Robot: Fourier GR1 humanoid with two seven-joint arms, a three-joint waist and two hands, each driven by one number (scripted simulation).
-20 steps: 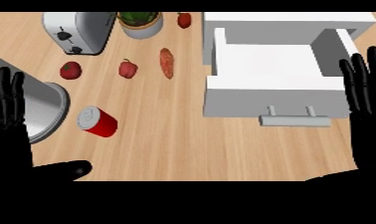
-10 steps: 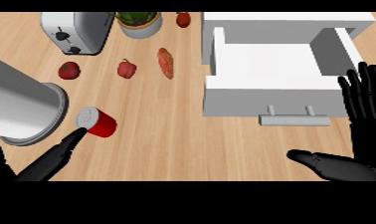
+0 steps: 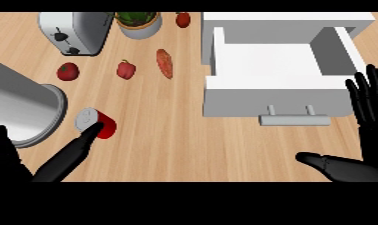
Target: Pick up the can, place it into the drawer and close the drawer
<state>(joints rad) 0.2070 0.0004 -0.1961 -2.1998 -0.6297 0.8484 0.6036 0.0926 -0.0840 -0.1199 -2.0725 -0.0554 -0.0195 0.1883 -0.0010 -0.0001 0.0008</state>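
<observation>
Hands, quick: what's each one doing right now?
Left hand: open, fingers straight, tip at the red cylindrical can, not holding it.
Right hand: open, holding nothing.

A toaster (image 3: 74, 33), potted plant (image 3: 138, 21), apple (image 3: 68, 71), red pepper (image 3: 126, 69) and sweet potato (image 3: 165, 63) sit on the counter (image 3: 192, 144).

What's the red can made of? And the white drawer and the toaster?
The can looks like metal: silver top, glossy red sides. The drawer is matte white, maybe painted wood or plastic; its grey handle looks metal. The toaster looks like brushed steel: silvery grey sheen.
</observation>
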